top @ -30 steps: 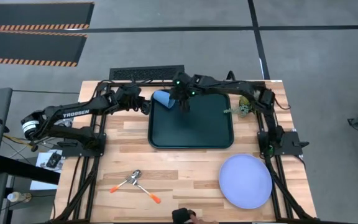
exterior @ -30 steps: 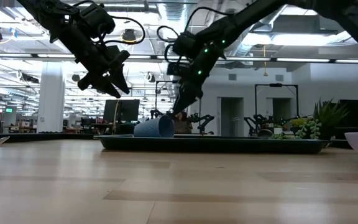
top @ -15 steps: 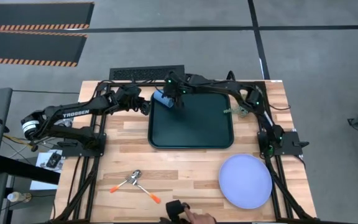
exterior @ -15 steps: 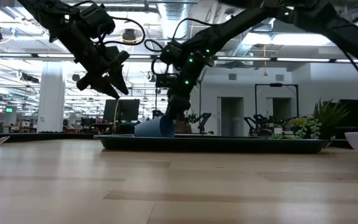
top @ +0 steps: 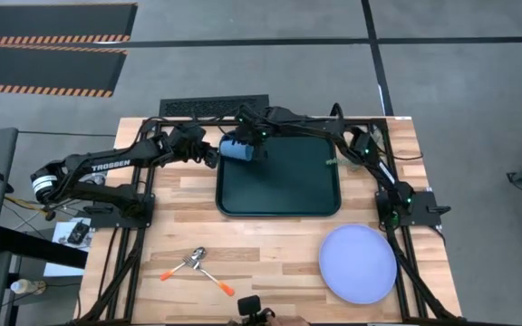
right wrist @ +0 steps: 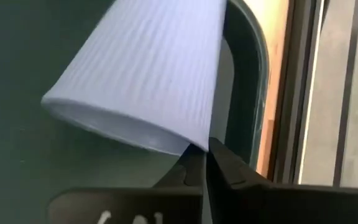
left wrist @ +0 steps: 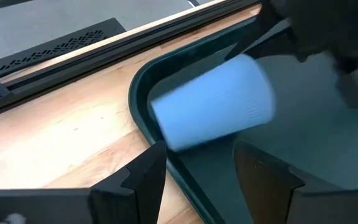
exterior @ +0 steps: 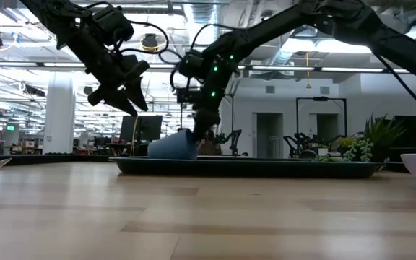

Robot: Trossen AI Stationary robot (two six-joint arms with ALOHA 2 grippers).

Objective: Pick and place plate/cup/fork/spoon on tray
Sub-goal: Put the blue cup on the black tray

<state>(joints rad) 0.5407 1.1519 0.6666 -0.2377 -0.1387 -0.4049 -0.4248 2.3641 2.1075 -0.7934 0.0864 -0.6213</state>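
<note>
Right claw, fingers closing, grips the lip of the tipped cup on the tray rim; next, righting it.

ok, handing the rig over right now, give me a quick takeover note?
Right gripper: fingers closing on the rim of the cup.
Left gripper: open, hovering beside the tray's far-left corner.
Cup lies tipped on its side over that corner's rim.
Plate, fork and spoon sit on the table, near side.
Done: nothing properly placed.
Left: all four items.
</note>
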